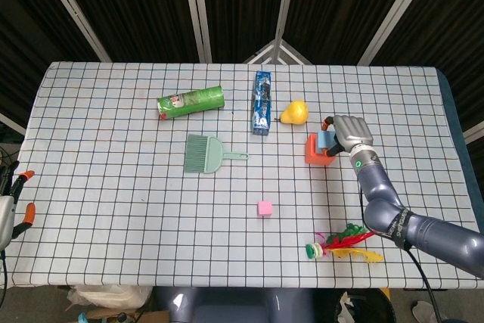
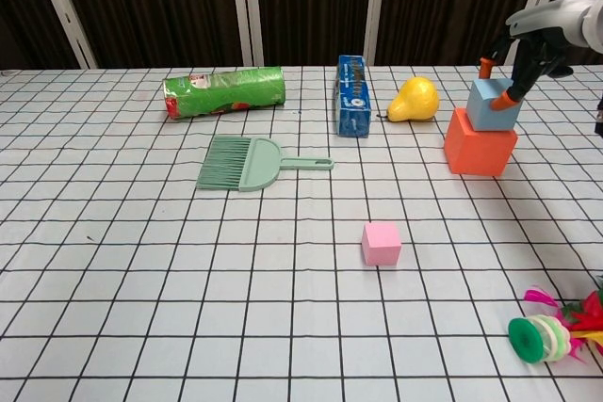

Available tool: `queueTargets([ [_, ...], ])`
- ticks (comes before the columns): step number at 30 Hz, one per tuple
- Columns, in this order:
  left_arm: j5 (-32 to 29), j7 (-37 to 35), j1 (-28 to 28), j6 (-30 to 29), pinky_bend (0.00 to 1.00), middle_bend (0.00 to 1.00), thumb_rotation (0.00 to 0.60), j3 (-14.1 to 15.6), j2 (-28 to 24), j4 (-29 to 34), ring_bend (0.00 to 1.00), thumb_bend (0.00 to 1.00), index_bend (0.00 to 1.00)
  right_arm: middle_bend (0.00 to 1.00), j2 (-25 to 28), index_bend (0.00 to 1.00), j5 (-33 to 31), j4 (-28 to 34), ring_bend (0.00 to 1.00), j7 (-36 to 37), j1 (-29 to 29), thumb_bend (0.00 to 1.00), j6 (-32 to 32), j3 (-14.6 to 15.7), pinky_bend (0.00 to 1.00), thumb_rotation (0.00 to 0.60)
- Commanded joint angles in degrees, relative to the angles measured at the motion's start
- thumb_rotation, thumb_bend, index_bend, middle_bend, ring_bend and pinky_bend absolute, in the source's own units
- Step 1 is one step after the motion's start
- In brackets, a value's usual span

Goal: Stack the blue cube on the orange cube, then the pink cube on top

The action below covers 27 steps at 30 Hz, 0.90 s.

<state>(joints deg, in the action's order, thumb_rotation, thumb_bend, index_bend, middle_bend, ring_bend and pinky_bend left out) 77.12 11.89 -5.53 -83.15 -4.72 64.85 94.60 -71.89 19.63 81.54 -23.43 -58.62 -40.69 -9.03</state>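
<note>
Checked table [image 2: 113,261]: pear [image 2: 415,100], box [image 2: 351,95] beside stacked cubes [image 2: 482,129]; nothing blocking.

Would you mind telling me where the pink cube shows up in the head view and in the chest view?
Head view: the pink cube lies below centre, on open cloth.
Chest view: pink cube sits right of centre, in the foreground.
Shared landmark: the green dustpan brush lies up and left of it in both.
</note>
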Motion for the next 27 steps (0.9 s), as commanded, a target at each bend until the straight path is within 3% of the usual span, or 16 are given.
queueTargets([
  [1, 0.0, 0.0, 0.0, 0.0, 0.0, 0.01, 0.6, 0.0, 0.0, 0.0, 0.0, 0.54, 0.17, 1.0, -0.1, 0.5, 0.3, -0.1, 1.0, 0.3, 0.0, 0.39, 0.0, 0.0, 0.85, 0.6],
  [27, -0.1, -0.4, 0.0, 0.0, 0.0, 0.01, 0.6, 0.0, -0.1, -0.1, 0.0, 0.54, 0.16, 1.0, -0.1, 0.5, -1.2, -0.3, 1.0, 0.3, -1.2, 0.39, 0.0, 1.0, 0.85, 0.6],
])
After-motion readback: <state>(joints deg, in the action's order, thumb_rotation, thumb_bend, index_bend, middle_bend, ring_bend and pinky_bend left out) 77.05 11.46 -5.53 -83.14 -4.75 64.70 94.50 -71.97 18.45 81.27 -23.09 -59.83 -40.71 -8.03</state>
